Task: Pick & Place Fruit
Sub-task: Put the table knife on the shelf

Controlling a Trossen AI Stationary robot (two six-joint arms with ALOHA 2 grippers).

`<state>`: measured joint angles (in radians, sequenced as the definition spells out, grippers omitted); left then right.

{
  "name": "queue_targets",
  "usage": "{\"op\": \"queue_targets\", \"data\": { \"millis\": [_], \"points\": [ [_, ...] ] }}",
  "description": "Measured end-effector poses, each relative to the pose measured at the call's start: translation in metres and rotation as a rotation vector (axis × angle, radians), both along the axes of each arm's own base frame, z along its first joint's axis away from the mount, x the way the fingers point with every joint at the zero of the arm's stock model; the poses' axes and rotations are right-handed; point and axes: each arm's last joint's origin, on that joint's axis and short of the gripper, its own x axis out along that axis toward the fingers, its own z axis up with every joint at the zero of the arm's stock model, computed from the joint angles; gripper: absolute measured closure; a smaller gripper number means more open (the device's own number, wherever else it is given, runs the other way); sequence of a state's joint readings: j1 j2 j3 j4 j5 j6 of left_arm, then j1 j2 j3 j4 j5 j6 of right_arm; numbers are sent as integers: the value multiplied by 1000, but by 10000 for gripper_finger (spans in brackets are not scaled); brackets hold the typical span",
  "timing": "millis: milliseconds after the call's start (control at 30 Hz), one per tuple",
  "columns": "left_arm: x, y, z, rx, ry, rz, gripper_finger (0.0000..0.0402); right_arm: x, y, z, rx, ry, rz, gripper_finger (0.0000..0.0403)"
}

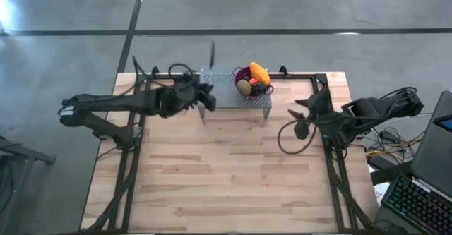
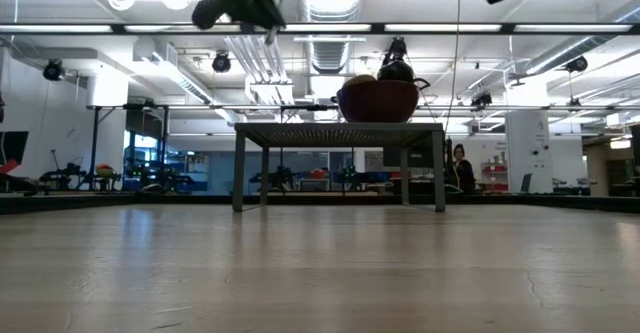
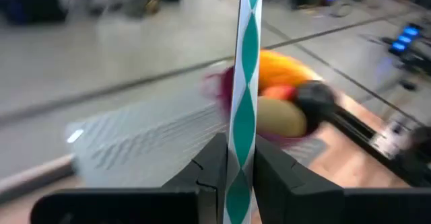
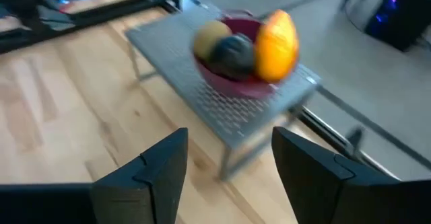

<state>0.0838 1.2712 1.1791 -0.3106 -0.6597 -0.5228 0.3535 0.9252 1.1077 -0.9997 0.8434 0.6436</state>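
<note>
The fruit (image 1: 253,80) is piled in a purple bowl (image 1: 241,74) that stands on a small grey perforated stand (image 1: 224,87) near the middle of the table's (image 1: 233,185) far edge: a long orange piece (image 4: 277,44) leans at the bowl's rim, beside a brown-green oval (image 4: 211,37) and a near-black round (image 4: 232,54).

The left gripper (image 3: 232,177) hovers above the stand's left end, its fingers pressed together on a thin strip patterned in green and white (image 3: 244,96) that stands upright between them. The right gripper (image 4: 229,160) hangs over the table's right side, well apart from the bowl, its fingers spread with nothing between them.

The right arm looks the likelier one to pick next — it is free and already faces the bowl. To do it well:

- Go for the long orange piece first; it sits highest and most exposed, so the fingers need not dig among the others.
- Come down from above with the fingers across its narrow width, clear of the bowl's rim.
- Close gently — the pile is loose, and a nudge could roll the dark round off the stand.
- Keep the left arm and its strip back from the bowl while the right one reaches in.
</note>
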Motion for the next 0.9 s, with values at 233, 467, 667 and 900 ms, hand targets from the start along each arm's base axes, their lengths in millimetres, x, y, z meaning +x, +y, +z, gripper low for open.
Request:
{"op": "queue_targets", "data": {
  "millis": [233, 467, 667, 900],
  "points": [
    [-6, 36, -7, -204, -36, 24, 347, -19, -12, 8, 31, 69, -98, 190],
    [-3, 57, -3, -361, -60, 36, 347, -25, -20, 15, 32, 84, -149, 181],
    [13, 83, 1, -507, 61, 97, 347, -31, -25, 20, 30, 74, -163, 190],
    [40, 107, -11, -642, 194, 170, 347, -44, -29, 22, 36, 65, -171, 194]
  ]
}}
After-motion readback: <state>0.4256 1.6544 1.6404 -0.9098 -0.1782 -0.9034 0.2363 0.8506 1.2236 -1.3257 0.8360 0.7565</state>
